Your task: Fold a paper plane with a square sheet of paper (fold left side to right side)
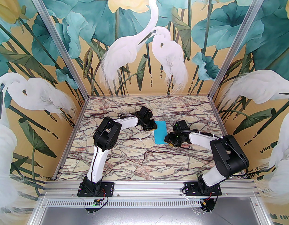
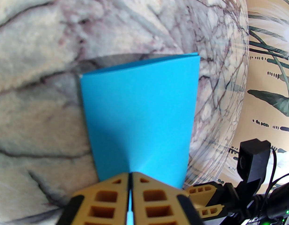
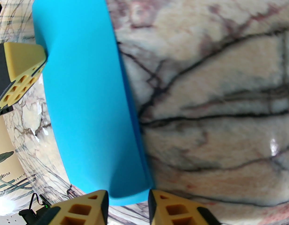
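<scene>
The square sheet of paper (image 1: 160,132) is bright cyan-blue and lies doubled over into a tall narrow strip at the table's middle. Its two layers show along the far edge in the left wrist view (image 2: 139,116) and along the right edge in the right wrist view (image 3: 88,97). My left gripper (image 1: 153,126) (image 2: 130,179) is shut on the sheet's left edge, with a blue sliver between its fingers. My right gripper (image 1: 169,142) (image 3: 128,200) is open at the strip's near right corner, its fingertips apart on either side of the paper's near end.
The marbled tabletop (image 1: 135,158) spreads around the paper. Mural walls close in the back and both sides. The left gripper's tan finger (image 3: 22,62) touches the sheet's left edge in the right wrist view. The right gripper's tan fingers (image 2: 205,201) sit beside the sheet's near right corner.
</scene>
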`<state>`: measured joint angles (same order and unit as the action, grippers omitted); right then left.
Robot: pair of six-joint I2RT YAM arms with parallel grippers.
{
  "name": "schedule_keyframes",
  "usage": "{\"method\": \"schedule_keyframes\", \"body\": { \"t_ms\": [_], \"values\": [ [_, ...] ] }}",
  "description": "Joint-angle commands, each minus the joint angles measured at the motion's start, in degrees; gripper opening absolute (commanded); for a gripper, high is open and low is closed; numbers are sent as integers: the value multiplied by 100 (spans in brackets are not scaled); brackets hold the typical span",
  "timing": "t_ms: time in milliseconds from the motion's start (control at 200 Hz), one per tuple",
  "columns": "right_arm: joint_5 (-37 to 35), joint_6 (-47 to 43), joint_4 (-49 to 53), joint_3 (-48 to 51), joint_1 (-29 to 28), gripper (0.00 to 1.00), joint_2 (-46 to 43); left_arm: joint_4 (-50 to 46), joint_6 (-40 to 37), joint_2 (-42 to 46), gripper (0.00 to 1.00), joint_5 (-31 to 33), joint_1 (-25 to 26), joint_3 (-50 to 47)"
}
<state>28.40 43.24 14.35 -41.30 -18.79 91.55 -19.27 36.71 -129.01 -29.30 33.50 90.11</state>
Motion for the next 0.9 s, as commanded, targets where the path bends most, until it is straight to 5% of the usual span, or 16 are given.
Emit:
{"method": "schedule_keyframes", "body": {
  "t_ms": [0,895],
  "values": [
    [83,-44,-119,3,-35,34,17,-57,55,-195,11,48,22,-152],
    [-595,-651,631,-218,-126,36,-57,-42,52,-203,11,-5,34,-160]
  ]
}}
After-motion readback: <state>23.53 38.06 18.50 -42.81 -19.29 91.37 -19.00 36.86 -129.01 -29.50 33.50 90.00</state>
